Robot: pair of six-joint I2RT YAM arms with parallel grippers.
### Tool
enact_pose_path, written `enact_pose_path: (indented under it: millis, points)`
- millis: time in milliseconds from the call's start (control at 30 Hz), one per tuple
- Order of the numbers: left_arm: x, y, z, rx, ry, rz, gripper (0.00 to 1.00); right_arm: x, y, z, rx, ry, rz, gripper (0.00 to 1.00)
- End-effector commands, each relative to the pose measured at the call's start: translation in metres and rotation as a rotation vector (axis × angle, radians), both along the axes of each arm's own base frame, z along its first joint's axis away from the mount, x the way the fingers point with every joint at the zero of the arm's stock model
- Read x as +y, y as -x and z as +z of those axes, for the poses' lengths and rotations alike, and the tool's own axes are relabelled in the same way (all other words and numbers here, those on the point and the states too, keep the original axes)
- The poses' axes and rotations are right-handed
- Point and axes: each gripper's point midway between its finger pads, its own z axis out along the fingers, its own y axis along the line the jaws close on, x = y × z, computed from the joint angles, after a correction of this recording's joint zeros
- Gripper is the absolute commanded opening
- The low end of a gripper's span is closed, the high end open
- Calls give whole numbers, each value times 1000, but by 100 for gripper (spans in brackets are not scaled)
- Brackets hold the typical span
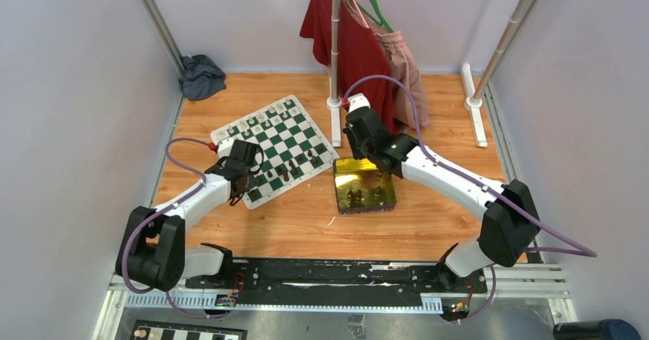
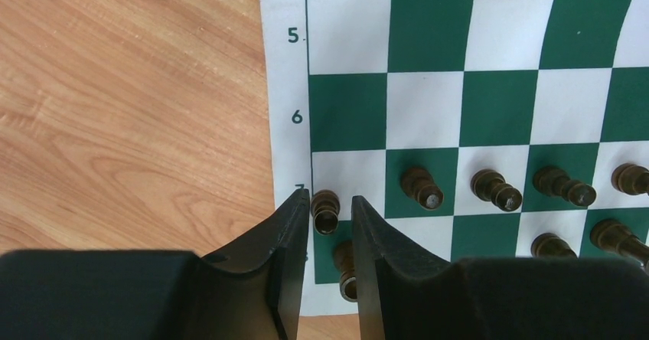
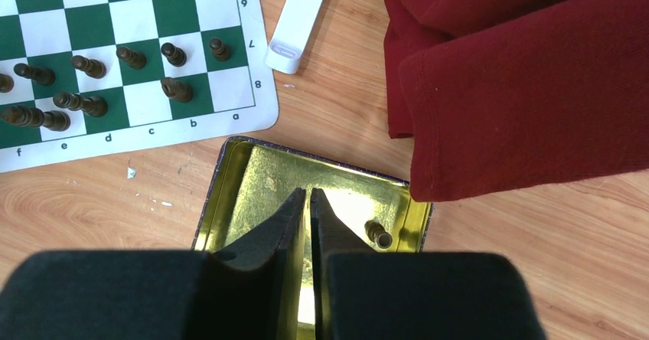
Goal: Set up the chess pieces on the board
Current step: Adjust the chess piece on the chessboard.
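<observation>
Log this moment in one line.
left end effector astride dark pawn, board edge | right end effector nearly shut over gold tin

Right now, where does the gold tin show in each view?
Top external: gold tin at centre, right of the board.
Left wrist: not in it.
Right wrist: gold tin lower centre, below the board's corner.
Shared landmark: the board, in all three views.

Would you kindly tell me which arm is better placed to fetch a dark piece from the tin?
Right: the right tool hangs over the tin, well above the dark pieces, while the left tool straddles a pawn at the board edge.
</observation>
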Motion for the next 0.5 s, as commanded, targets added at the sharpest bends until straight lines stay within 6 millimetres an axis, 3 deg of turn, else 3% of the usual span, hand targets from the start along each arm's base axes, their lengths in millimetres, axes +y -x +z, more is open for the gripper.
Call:
enact_pose_path:
  millis: [0, 467]
  points:
    - [2, -1, 1, -3, 6, 6, 32, -12, 2, -1, 4, 7, -38, 11]
    - [3, 7, -5, 11, 12, 10, 28, -14, 4, -2, 9, 6, -36, 10]
